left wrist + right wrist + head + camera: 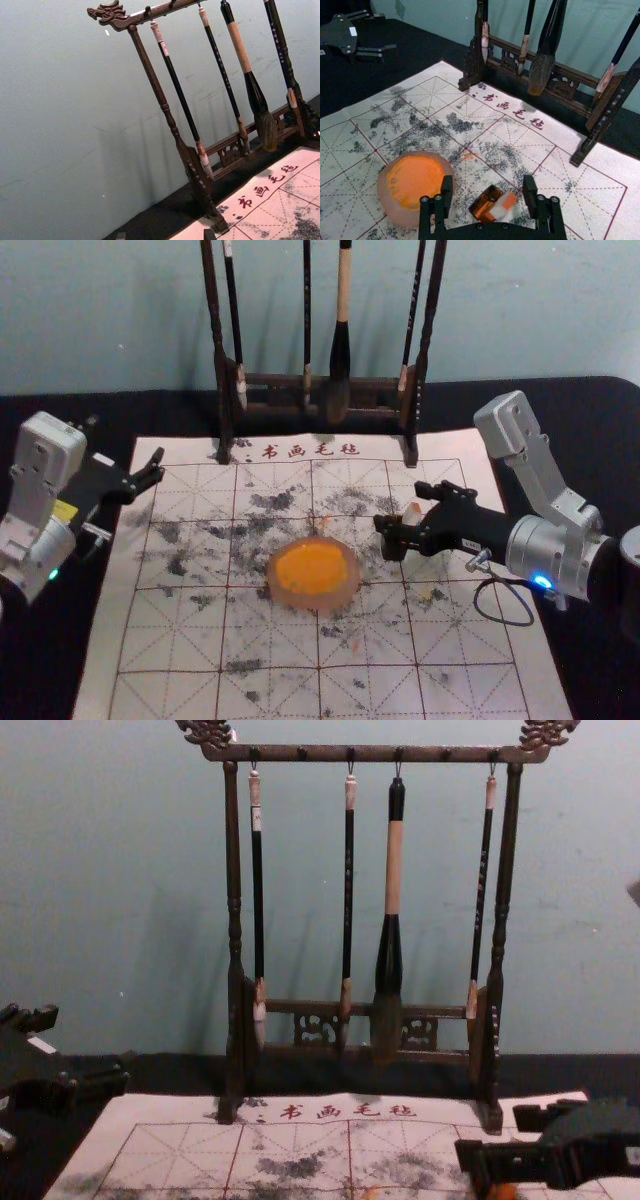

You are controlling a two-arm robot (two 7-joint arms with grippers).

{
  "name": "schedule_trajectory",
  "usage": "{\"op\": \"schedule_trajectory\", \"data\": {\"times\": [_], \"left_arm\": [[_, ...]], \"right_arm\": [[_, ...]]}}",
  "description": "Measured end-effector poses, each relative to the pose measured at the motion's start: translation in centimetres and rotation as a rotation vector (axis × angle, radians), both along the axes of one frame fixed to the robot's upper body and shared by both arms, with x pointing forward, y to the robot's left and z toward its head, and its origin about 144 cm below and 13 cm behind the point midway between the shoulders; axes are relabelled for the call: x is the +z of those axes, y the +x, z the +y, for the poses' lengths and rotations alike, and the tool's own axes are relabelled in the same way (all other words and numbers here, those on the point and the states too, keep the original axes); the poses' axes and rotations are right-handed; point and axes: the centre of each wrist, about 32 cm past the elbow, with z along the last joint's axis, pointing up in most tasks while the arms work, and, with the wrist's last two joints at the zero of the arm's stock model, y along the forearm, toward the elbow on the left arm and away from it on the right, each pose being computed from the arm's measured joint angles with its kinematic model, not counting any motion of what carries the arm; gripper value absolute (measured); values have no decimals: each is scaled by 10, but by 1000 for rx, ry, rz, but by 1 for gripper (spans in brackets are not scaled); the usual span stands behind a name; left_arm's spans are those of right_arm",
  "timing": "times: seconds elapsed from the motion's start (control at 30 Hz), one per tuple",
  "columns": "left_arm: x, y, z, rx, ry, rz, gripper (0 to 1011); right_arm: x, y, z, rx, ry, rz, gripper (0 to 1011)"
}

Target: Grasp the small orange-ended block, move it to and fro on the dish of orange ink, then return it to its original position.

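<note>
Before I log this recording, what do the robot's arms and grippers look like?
Left arm: silver-grey, with a yellow label and green light. Right arm: silver-grey, with a blue light and looping black cable. Left gripper and right gripper: black, jointed.

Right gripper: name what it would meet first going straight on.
Probably the orange-ended block, which shows between the open fingers of the right gripper in its wrist view, though depth is unclear.

L wrist cam: dk. wood rack [165, 107] stands before pale wall [60, 125]; dragon head [107, 12] carved at bar end. 4 brushes [179, 92] hang tips down, 1 much thicker w/ pale band on handle. 4th seems just beside far post. Near foot [220, 226] rests on white mat [272, 207] w/ red chars. [260, 191], blk. smudges.
</note>
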Motion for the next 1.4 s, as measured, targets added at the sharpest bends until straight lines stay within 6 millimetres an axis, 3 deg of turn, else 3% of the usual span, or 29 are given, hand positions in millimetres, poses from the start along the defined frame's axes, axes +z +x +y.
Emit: {"op": "schedule_trajectory", "data": {"times": [0.2, 0.53, 0.67, 0.73, 1.03, 1.4], "left_arm": [[0, 0, 0, 0, 0, 0, 1001], [0, 0, 0, 0, 0, 0, 1001], [0, 0, 0, 0, 0, 0, 1001], [0, 0, 0, 0, 0, 0, 1001], [0, 0, 0, 0, 0, 0, 1001], [0, 0, 0, 0, 0, 0, 1001]], "right_arm": [[0, 0, 0, -2, 4, -5, 1002], [4, -7, -4, -102, 128, -204, 1003], [-7, -7, -8, -179, 131, -298, 1003], [-22, -6, -12, -229, 112, -333, 1003], [-68, -4, -23, -302, 41, -330, 1003], [-69, -4, -23, -302, 40, -336, 1003]]}}
